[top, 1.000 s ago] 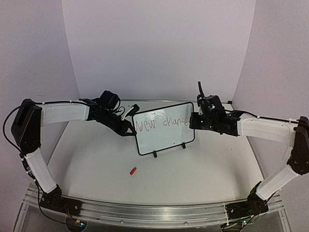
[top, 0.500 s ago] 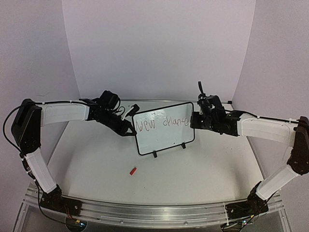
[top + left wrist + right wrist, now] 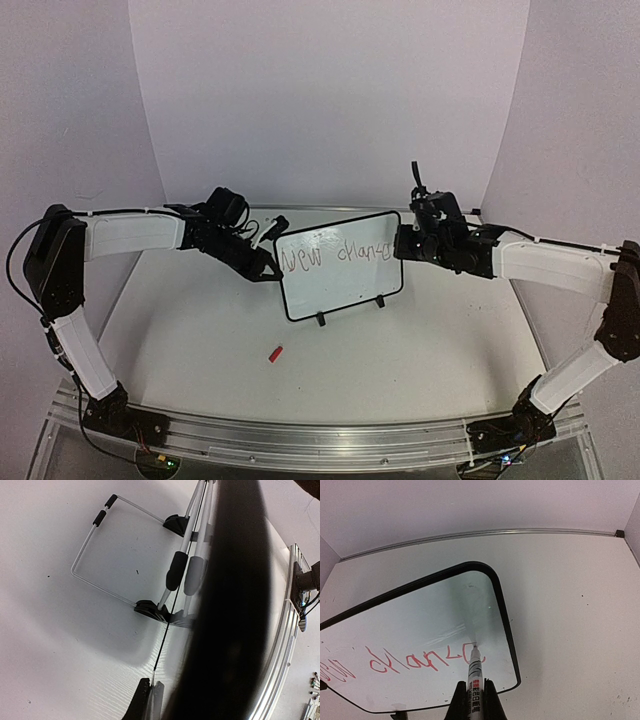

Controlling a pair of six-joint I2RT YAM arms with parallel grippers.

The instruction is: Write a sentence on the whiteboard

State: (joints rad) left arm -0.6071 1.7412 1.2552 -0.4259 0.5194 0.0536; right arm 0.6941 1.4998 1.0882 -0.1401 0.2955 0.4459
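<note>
White table [image 3: 400, 360] inside a pale lilac booth, bare wall behind. At mid-table, between the two arms, the whiteboard [image 3: 340, 290], upright on its feet and leaning back a little, long side running across the table. On its top line, the sentence [image 3: 335, 257] so far: "New" and most of "chances", red in the right wrist view. Right gripper [image 3: 474, 702] clamped tight on a marker [image 3: 475, 672], its long axis straight out from the fingers to the board, tip touching the surface just past the last stroke, close to the right-hand frame. Left gripper [image 3: 268, 272] narrow, apparently pinched on the board's left edge to steady it. A red cap [image 3: 276, 353] lying loose on the table, well apart toward the near side. Little room left on that line, so probably: finish the word, then lift, shift back toward the left arm's side and lower on the board for a second line. Placed for it: the right arm.
</note>
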